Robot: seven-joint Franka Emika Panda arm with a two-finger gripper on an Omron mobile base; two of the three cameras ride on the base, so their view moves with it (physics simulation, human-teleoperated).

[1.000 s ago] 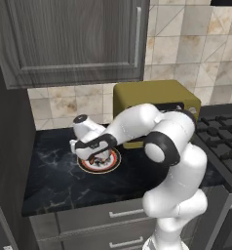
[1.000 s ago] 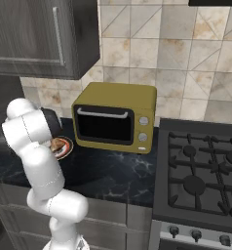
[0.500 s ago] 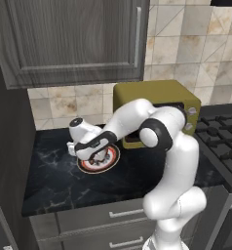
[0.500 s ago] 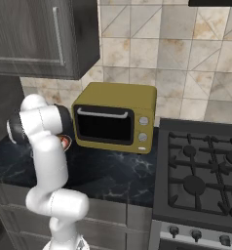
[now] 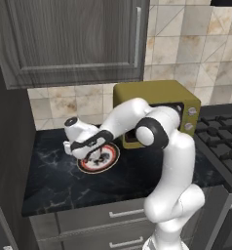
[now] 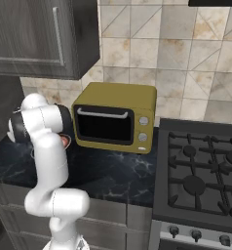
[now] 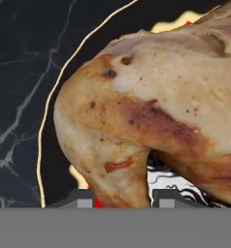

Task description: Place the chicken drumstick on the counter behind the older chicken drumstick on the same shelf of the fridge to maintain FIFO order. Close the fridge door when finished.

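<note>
The chicken drumstick [image 7: 137, 111], golden-brown and lumpy, lies on a round patterned plate [image 5: 84, 166] on the black veined counter [image 5: 54, 185]. My gripper [image 5: 95, 155] is down over the plate, and the hand hides the meat in the left base view. In the hand view, my gripper [image 7: 122, 198] has its two tips on either side of the drumstick's narrow lower part, not yet shut on it. The plate's gold rim [image 7: 54, 92] curves past on the left. The fridge door is out of view.
An olive microwave [image 5: 157, 93] stands just right of the plate, also seen at the back of the counter as the microwave [image 6: 113, 117]. A black gas stove [image 6: 205, 171] lies further right. Dark wood cabinets [image 5: 74, 39] hang overhead. A tall dark panel [image 5: 6, 146] bounds the counter's left end.
The hand has sunk lower over the plate and the arm has stretched further left. The jaws are still open around the drumstick.
</note>
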